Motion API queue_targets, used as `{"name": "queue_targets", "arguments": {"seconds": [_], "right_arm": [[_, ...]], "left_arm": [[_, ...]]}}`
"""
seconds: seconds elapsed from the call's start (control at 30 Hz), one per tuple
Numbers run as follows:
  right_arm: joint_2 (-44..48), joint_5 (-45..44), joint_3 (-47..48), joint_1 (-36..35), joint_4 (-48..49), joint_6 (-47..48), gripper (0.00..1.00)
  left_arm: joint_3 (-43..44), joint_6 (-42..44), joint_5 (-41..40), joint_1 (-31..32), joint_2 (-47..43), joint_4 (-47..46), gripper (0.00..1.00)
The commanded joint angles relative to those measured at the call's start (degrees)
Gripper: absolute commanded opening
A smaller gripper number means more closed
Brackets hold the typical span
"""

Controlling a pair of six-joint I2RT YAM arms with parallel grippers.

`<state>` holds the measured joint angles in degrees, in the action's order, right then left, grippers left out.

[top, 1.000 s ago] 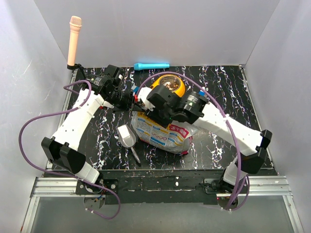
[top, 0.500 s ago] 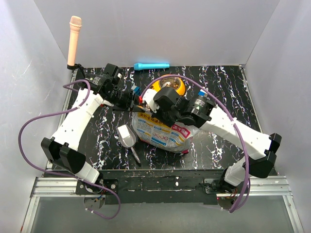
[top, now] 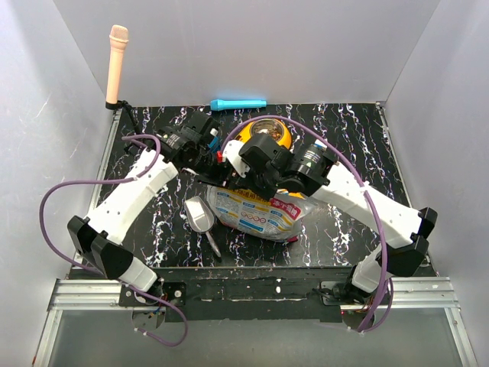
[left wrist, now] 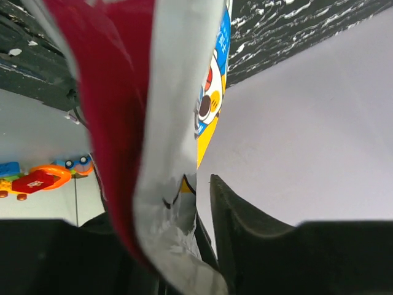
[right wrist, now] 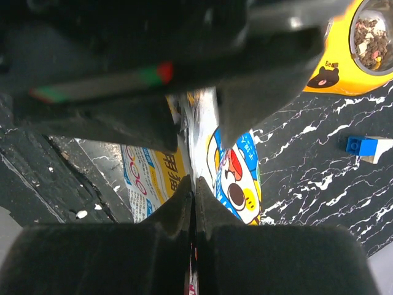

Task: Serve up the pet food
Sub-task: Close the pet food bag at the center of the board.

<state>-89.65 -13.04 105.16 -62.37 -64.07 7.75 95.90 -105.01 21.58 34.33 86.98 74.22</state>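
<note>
The pet food (top: 265,128) is brown kibble lying in the metal cup of the yellow bowl (top: 281,140), also seen in the right wrist view as pet food (right wrist: 370,37). A white-blue-pink foil bag (top: 256,215) lies in front of the bowl. My right gripper (top: 238,174) is shut on the bag's top edge; the right gripper (right wrist: 194,181) has its pads pressed flat on the foil. My left gripper (top: 221,162) is at the same edge. In the left wrist view the bag (left wrist: 178,92) hangs between the left gripper (left wrist: 195,187) jaws, with a gap beside the right finger (left wrist: 245,236); the other finger is against the bag.
A grey scoop (top: 200,215) lies on the black marbled table (top: 344,130) left of the bag. A blue tool (top: 238,103) rests at the back edge, and a pink handle (top: 116,65) stands at the back left corner. White walls enclose three sides.
My right gripper has shut on the bag's top edge. My left arm has swung right to the same edge, and its jaws have parted from shut.
</note>
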Motion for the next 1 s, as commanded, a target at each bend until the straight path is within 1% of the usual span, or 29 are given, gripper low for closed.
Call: {"name": "queue_targets", "arguments": {"seconds": [0.0,0.03,0.07,0.13,0.17,0.23,0.3,0.37,0.43,0.47,0.53,0.6,0.67,0.77,0.87,0.9,0.97], "right_arm": [[2.72,-2.25,5.75,-0.12,1.50,-0.01,0.01],[2.64,-2.69,5.75,-0.21,1.41,-0.27,0.01],[2.81,-3.48,5.58,-0.12,1.23,-0.36,0.01],[3.95,-6.29,3.22,-0.12,1.41,-0.54,0.01],[4.82,-7.17,1.03,-0.21,1.49,-0.37,0.04],[6.84,-7.09,-2.76,-0.12,2.72,0.07,0.14],[8.43,-5.86,-5.14,-0.12,4.47,0.51,0.27],[8.87,-4.81,-6.28,-0.04,5.53,1.12,0.33],[8.18,-4.71,-6.29,-0.12,5.19,1.39,0.33],[7.82,-5.50,-6.29,-0.03,4.66,1.57,0.31],[7.30,-6.21,-6.29,-0.03,4.22,1.92,0.20],[6.59,-4.81,-5.68,-0.12,3.70,2.45,0.16],[5.89,-2.62,-4.89,-0.12,3.52,2.01,0.18],[5.10,-0.68,-3.83,-0.21,4.57,1.57,0.30],[3.52,-0.05,-2.86,-0.12,5.10,1.74,0.30],[2.82,-1.36,-2.60,-0.12,4.75,1.74,0.26],[2.72,-5.66,-2.77,-0.12,4.48,1.48,0.08]], "left_arm": [[1.40,-3.27,-1.90,2.41,0.38,-3.29,0.19],[1.05,-3.01,-1.81,2.50,0.56,-3.37,0.07],[0.35,-2.83,-2.16,2.50,0.30,-3.29,0.00],[-1.05,-3.53,-3.21,2.50,-1.19,-3.11,0.00],[-2.11,-4.58,-3.56,2.41,-2.16,-3.55,0.00],[-2.47,-6.07,-4.00,2.41,-3.39,-2.42,0.00],[-0.99,-6.00,-3.74,2.50,-2.96,-0.13,0.00],[0.69,-5.73,-3.57,2.41,-2.08,1.37,0.00],[1.92,-5.56,-3.30,2.50,-1.46,2.16,0.00],[2.36,-5.73,-3.56,2.41,-1.38,2.34,0.00],[2.19,-6.08,-3.04,2.41,-1.29,1.99,0.00],[1.75,-6.52,-2.25,2.50,-1.20,1.64,0.00],[0.87,-6.96,-1.72,2.50,-1.46,0.41,0.00],[0.61,-7.58,-1.37,2.41,-1.55,-0.65,0.00],[0.69,-7.93,-1.11,2.41,-1.64,-0.91,0.00],[0.69,-7.93,-1.11,2.41,-1.72,-0.91,0.00],[0.78,-7.75,-1.63,2.06,-1.99,-0.30,0.00]]}}
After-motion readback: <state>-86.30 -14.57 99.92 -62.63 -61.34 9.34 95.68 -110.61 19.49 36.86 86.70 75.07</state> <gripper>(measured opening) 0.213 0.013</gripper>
